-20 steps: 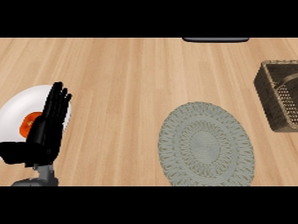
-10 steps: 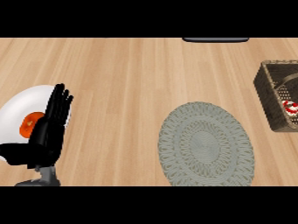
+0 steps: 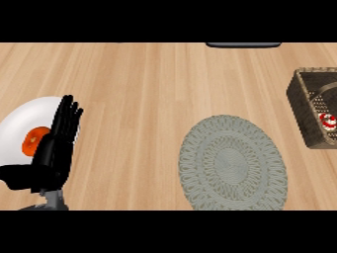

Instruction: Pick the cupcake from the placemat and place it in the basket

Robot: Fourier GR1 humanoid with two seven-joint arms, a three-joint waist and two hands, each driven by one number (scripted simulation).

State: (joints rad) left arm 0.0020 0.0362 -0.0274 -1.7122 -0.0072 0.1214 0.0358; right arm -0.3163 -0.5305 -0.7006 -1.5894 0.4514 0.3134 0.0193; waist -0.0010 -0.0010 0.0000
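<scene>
— Since a second ago, what has moved?

— Only the cupcake (image 3: 328, 120). A second back the basket (image 3: 307, 114) looked bare inside; half a second back the red and white cupcake showed in it, and it lies there now, by the basket's left side under the handle. Nothing else has shifted.

— And your hands?

— My left hand (image 3: 56, 143) stands at the near left, where it was before, fingers straight and pressed side by side, pointing far, thumb out to the left. It holds nothing. My right hand does not show at all.

— What is behind that left hand?

— A white plate (image 3: 12, 134) with something orange (image 3: 34, 140) on it. My hand hides part of both, so I cannot tell what the orange thing is.

— Where is the placemat?

— The round grey woven placemat (image 3: 233, 163) lies near, right of centre, on the wooden counter (image 3: 156, 89). The basket sits at the right edge, farther than the placemat and just beside it, not touching. A dark object (image 3: 244, 45) shows at the far edge; I cannot make out what it is.
</scene>
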